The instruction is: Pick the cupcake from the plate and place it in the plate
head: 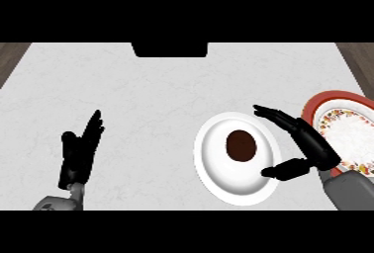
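Pale marbled counter [168, 84], wood floor [13, 54]

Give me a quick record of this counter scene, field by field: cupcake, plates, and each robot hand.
cupcake: brown cupcake sits on the white plate, not yet lifted
other plate: red-rimmed patterned plate at the right edge, partly behind the right arm
right robot hand: open, fingers straight, thumb over the white plate's right rim, beside the cupcake
left robot hand: open, resting at the left, fingers up

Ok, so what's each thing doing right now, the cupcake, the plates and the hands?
Cupcake: sitting on the white plate, not picked up.
White plate: holds the cupcake.
Red plate: nothing on it, partly behind the right hand.
Right hand: open, beside the cupcake.
Left hand: open, resting at the left.
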Controlling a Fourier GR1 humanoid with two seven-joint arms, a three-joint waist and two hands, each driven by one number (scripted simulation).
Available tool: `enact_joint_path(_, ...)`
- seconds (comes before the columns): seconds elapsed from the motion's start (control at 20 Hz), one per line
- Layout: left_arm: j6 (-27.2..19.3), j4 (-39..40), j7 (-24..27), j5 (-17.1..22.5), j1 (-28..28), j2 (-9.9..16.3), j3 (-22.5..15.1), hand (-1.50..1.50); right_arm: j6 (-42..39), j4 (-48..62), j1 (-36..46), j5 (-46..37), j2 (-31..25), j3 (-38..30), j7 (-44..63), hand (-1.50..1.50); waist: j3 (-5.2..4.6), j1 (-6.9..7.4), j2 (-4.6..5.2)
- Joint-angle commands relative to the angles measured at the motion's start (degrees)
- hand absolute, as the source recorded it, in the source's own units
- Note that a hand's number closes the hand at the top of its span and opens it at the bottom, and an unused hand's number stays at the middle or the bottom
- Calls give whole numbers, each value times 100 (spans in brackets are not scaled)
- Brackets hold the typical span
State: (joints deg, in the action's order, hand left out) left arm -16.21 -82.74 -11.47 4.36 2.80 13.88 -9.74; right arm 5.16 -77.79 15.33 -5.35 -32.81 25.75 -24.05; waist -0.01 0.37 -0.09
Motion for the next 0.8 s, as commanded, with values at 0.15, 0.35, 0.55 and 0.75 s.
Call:
enact_joint_path(0.15,-111,140,89,-174,0,-139,-11,0,-760,-639,604,-838,-526,428,1742,-150,-10,-47,-5)
enact_joint_path(0.35,-167,99,-37,-224,102,-222,-44,0,-1802,-946,929,-747,-662,694,2691,-150,-10,-37,-5)
enact_joint_path(0.55,21,-409,-391,-118,-78,20,101,0,-2037,-772,870,-1093,-193,934,3037,-150,-1,8,-5)
enact_joint_path(0.75,326,-29,-71,-59,-6,51,386,0,-2521,-350,1153,-1351,218,554,3140,-150,-1,-14,9)
